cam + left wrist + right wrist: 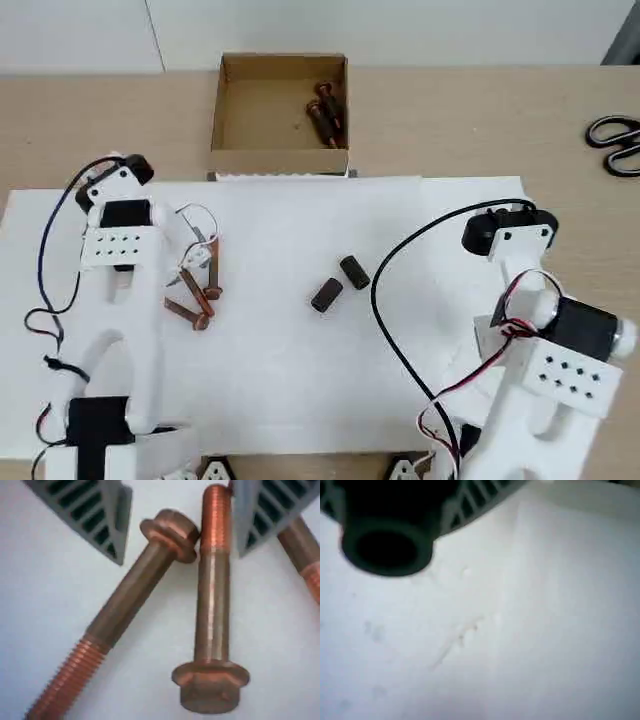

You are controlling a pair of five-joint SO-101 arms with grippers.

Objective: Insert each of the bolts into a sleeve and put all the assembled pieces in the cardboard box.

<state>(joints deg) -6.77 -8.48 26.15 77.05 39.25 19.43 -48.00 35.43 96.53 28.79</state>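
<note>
At 12 o'clock in the high view, the box (235, 110) holds assembled pieces (325, 112) against its 3 o'clock wall. At 9 o'clock on the white sheet (300, 380), the bolts (195, 300) lie bunched under the left gripper (197, 262). Two loose sleeves (340, 283) sit near centre, just apart from each other.

Left wrist view: the jaws are released. The fingers (95, 517) straddle both the threaded end of the first bolt (214, 605) and the head of the second bolt (145, 595), head against shank. I judge that closing here would catch both. The head would wedge on the shank, and either bolt could cock in the grip or be dragged along. The third bolt (305, 555) lies just beside one finger and could be knocked aside.

Right wrist view: the right gripper (395, 507) is clenched on the held sleeve (387, 550), which hangs above the sheet with its bore towards the camera. I cannot tell how much of its length is gripped. I judge that a bolt presented off-axis could pivot the sleeve or push it out. A tilted bolt from the left side would make that more likely.
</note>
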